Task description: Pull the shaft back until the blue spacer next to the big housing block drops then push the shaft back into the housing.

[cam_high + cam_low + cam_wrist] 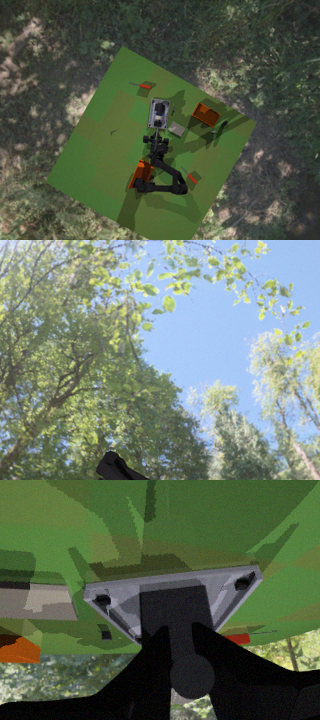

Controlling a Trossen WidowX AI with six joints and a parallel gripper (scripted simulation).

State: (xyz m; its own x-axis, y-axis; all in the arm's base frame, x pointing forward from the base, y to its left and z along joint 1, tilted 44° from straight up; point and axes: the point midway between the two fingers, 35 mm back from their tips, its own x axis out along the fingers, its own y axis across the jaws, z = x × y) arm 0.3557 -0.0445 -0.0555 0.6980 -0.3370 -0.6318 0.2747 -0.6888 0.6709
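"Looking for the blue spacer, where is it?"

"It is beside the housing block, but I cannot tell if it has dropped."

"And the shaft?"

"It sticks out on the claw's side of the housing block, pinched by the claw. Full pushing in and letting go seem to remain; how far it was pulled, I cannot say."

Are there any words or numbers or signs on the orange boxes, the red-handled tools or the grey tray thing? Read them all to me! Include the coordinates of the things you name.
None that I can read.
Orange boxes [219, 119] [30, 656]: no writing shows.
Red-handled tools [145, 86] [240, 639]: none shows, and they are small.
Grey tray [150, 113] [175, 578]: none shows.
Tiny markings would be too blurred to read.
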